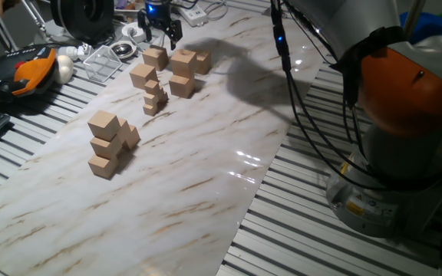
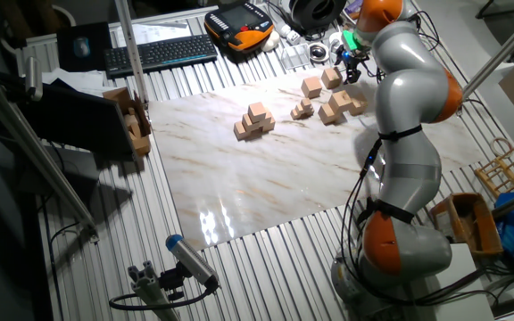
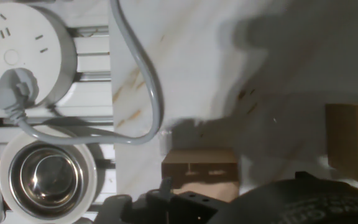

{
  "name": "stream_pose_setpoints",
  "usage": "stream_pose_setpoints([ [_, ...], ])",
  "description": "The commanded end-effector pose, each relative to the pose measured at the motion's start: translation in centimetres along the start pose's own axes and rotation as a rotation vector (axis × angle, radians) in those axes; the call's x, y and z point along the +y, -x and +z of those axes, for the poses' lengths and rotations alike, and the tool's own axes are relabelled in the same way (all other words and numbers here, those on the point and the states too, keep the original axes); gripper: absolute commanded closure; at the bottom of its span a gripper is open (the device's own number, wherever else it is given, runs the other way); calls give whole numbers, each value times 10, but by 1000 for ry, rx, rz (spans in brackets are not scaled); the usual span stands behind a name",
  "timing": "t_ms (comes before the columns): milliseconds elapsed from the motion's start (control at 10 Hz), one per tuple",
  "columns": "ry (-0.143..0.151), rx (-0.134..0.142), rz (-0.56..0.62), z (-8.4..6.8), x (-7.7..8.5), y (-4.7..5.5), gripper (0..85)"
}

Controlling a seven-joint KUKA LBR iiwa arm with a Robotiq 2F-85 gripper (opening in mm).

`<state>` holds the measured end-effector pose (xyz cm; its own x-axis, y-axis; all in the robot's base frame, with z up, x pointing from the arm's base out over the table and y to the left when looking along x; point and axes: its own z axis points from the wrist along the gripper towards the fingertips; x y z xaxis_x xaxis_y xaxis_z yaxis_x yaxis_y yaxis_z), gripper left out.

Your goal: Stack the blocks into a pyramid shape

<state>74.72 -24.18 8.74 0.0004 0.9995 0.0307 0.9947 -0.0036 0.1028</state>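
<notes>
Several loose tan blocks lie at the far end of the marble board: one (image 1: 155, 57) just below my gripper, one (image 1: 142, 75) in front of it, and a cluster (image 1: 183, 73) to the right. A stepped pile (image 1: 108, 144) of the same cubes stands nearer on the left, also seen as the pile (image 2: 255, 120). My gripper (image 1: 163, 32) hangs open and holds nothing above the board's far edge, behind the nearest block. In the hand view that block (image 3: 199, 167) lies close to the gripper's dark body, and another block (image 3: 352, 140) sits at the right edge.
Much smaller tan cubes (image 1: 154, 97) are heaped between the loose blocks and the pile. Beyond the board's edge sit a metal bowl (image 3: 45, 177), a round white socket (image 3: 23, 46) with its grey cable (image 3: 143, 81), a clear container (image 1: 102, 63) and an orange pendant (image 1: 29, 73).
</notes>
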Motion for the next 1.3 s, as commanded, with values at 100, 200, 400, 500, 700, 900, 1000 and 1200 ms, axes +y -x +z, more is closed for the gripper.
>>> stream_pose_setpoints([
  [100, -1, 0, 1, 2, 3, -2, 0],
  [200, -8, 0, -4, 2, 3, -4, 0],
  [400, 3, 2, -27, 1, 4, -9, 0],
  [500, 14, -1, -38, 1, 6, -11, 0],
  [700, 3, -3, -38, 1, 5, -11, 0],
  [900, 1, -15, -35, 1, 5, -11, 170],
  [1000, 7, -29, -29, 1, 5, -11, 170],
  [1200, -6, -7, -3, 1, 5, -11, 170],
])
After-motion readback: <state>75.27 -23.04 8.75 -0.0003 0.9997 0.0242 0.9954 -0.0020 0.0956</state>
